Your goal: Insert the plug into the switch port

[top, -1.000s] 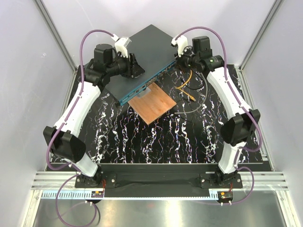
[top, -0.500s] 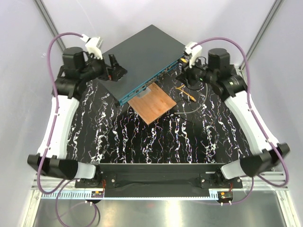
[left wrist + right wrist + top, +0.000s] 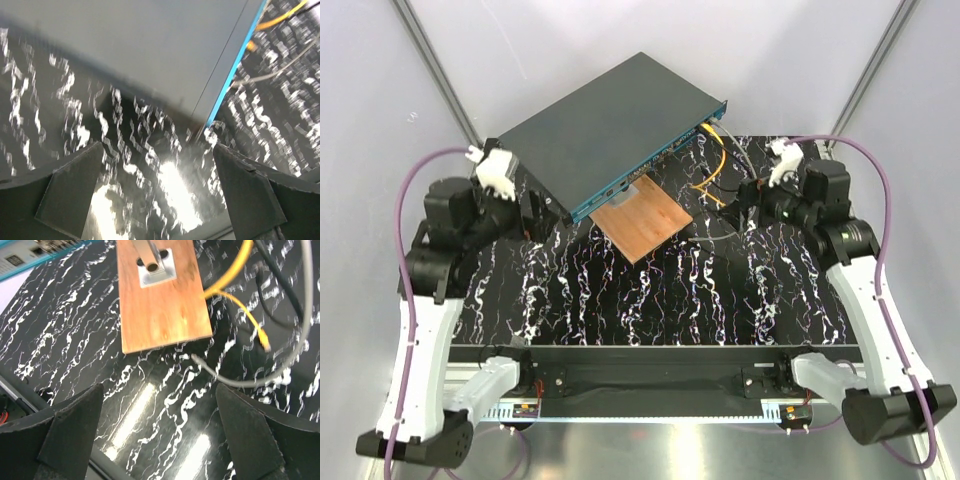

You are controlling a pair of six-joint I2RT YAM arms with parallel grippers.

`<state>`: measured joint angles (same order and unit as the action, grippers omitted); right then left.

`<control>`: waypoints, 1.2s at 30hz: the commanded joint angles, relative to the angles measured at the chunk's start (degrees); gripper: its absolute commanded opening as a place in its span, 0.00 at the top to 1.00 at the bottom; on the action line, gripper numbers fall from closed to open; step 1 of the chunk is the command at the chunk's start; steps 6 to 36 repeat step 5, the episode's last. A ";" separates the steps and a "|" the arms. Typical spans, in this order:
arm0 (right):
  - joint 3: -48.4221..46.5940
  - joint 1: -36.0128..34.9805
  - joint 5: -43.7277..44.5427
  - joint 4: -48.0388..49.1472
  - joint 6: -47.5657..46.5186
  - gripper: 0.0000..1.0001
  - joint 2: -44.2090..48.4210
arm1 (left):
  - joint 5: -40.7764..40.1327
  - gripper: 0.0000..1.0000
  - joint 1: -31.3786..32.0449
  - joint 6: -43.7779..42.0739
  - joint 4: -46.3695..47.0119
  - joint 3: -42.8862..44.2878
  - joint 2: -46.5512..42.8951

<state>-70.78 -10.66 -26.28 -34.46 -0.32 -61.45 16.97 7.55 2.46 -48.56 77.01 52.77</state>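
- Your left gripper [image 3: 159, 147] stands wide open with nothing between its fingers; only the black marbled table [image 3: 620, 300] shows in the gap.
- From above, it sits off the near left corner of the switch [image 3: 610, 125], close to the corner but not touching it. The left wrist view is blurred and gives you, of the switch, only the grey lid and a strip of the teal front face [image 3: 232, 75].
- Your right gripper [image 3: 160, 387] is also wide open and holds nothing. It hangs over the table to the right of the brown plate [image 3: 160, 300], near the loose cables.
- The switch lies diagonally at the back of the table, with its teal face turned toward the plate and the row of switch ports [image 3: 47, 246] along it.
- The brown plate lies flat just in front of that face and carries a small metal bracket [image 3: 156, 267].
- The yellow cable [image 3: 720, 160] runs up to the right end of the teal face. You cannot tell whether the plug [image 3: 706, 126] there is seated in a port.
- The yellow cable's other end [image 3: 264, 342] lies loose on the table, with a grey cable [image 3: 280, 375] curving past it and a black cable [image 3: 270, 290] close by.
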 commanded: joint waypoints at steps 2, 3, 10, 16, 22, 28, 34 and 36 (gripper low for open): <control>3.46 2.22 -1.05 2.29 3.66 0.00 4.57 | -5.54 0.01 -0.52 -1.23 -0.23 -4.75 -4.25; 3.98 2.39 -1.05 2.64 3.83 0.00 5.02 | -5.89 0.01 -0.78 -1.23 -0.40 -4.85 -4.95; 3.99 2.83 -1.23 2.73 3.92 0.00 5.81 | -6.86 0.01 -0.96 -1.93 -0.40 -4.33 -5.75; 3.99 2.83 -1.23 2.73 3.92 0.00 5.81 | -6.86 0.01 -0.96 -1.93 -0.40 -4.33 -5.75; 3.99 2.83 -1.23 2.73 3.92 0.00 5.81 | -6.86 0.01 -0.96 -1.93 -0.40 -4.33 -5.75; 3.99 2.83 -1.23 2.73 3.92 0.00 5.81 | -6.86 0.01 -0.96 -1.93 -0.40 -4.33 -5.75; 3.99 2.83 -1.23 2.73 3.92 0.00 5.81 | -6.86 0.01 -0.96 -1.93 -0.40 -4.33 -5.75; 3.99 2.83 -1.23 2.73 3.92 0.00 5.81 | -6.86 0.01 -0.96 -1.93 -0.40 -4.33 -5.75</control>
